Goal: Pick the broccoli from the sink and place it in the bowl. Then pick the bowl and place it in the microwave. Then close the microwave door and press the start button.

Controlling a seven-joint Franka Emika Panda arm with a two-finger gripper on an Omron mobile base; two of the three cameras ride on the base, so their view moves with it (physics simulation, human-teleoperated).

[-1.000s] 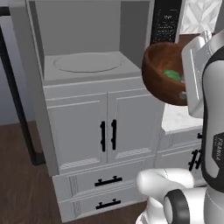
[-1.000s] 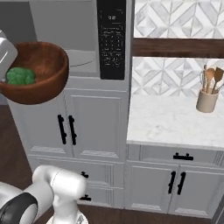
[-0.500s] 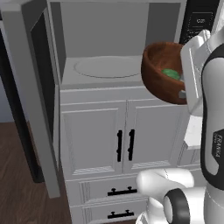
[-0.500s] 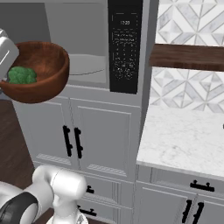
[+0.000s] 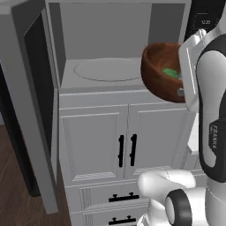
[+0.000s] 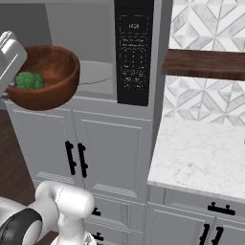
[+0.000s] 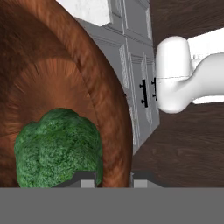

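There is one brown bowl (image 6: 45, 76) with one green broccoli (image 6: 29, 80) in it. There is one microwave (image 5: 106, 57) with one open door (image 5: 31, 88). Below it are two cupboard doors (image 5: 123, 141) with two black handles (image 5: 126, 151).

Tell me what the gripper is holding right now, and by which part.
The gripper holds the bowl by its rim, one finger inside and one outside, with the broccoli in it.

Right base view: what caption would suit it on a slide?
Hand holds the bowl, broccoli inside, before the open microwave.
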